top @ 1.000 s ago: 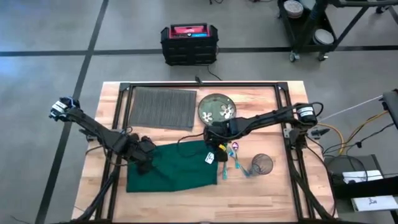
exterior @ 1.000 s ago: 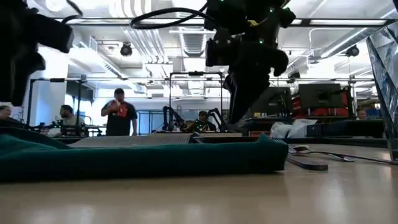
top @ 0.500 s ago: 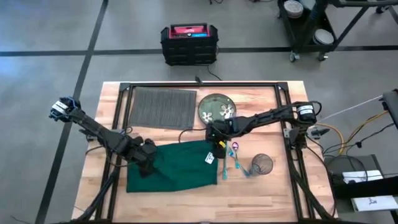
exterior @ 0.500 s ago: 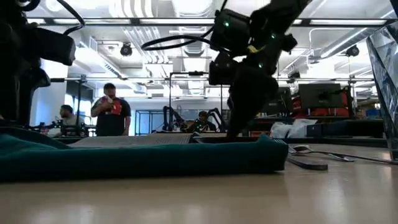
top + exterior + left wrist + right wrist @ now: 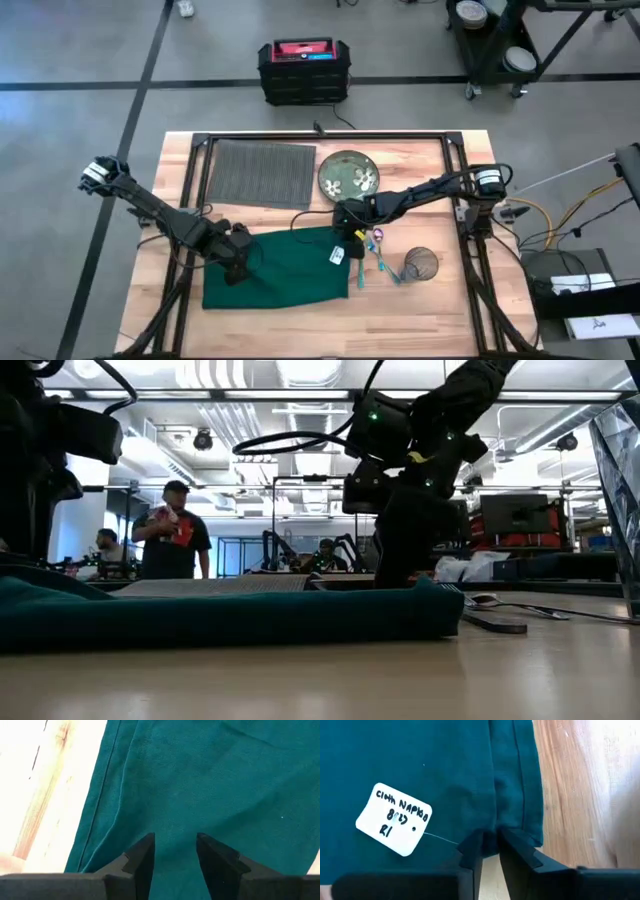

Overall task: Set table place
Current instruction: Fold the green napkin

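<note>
1. Pinching the green cloth napkin [image 5: 445,775] edge: right gripper [image 5: 490,845], fingers nearly together.
2. Hovering over the napkin's left part: left gripper [image 5: 175,851], fingers apart.
3. Lying bare on the table [image 5: 420,310], behind the napkin: grey placemat [image 5: 260,172].
4. Holding floral shapes: plate [image 5: 348,173].
5. Standing beside cutlery [image 5: 378,252]: wire cup [image 5: 422,264].

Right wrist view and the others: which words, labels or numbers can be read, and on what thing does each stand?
"Cloth Napkin": handwritten top line on the white tag lying on the green cloth napkin.
The two lines below it on that tag: numbers and letters, too unclear to read surely.
Red label on the black case on the floor: too small to read.
</note>
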Motion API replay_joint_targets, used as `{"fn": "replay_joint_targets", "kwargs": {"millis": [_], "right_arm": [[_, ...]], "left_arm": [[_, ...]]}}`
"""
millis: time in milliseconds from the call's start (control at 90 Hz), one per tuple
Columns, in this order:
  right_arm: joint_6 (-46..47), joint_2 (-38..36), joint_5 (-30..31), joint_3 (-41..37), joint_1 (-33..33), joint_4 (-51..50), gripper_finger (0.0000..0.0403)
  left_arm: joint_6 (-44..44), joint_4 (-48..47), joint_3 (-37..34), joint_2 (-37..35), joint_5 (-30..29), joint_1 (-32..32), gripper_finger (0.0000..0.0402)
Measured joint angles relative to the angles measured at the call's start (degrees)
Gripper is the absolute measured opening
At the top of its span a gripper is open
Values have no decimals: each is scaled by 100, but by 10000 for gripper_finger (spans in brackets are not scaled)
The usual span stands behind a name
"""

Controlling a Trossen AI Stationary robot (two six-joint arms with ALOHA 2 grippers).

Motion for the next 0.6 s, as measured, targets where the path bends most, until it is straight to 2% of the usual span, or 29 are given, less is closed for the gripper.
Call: {"fn": "replay_joint_targets", "kwargs": {"millis": [178, 278, 456, 600], "right_arm": [[-241, 15, 5, 126, 8, -122, 5], [-290, -14, 120, 316, 48, -479, 3], [-530, -192, 164, 1031, 52, -1763, 1], [-585, -268, 362, 1330, 52, -1905, 1]], "left_arm": [[0, 10, 0, 0, 1, 0, 121], [-6, 7, 0, -21, 64, 0, 117], [-63, -6, 0, -112, 283, 0, 117], [-66, -21, 11, -179, 308, 0, 115]]}}
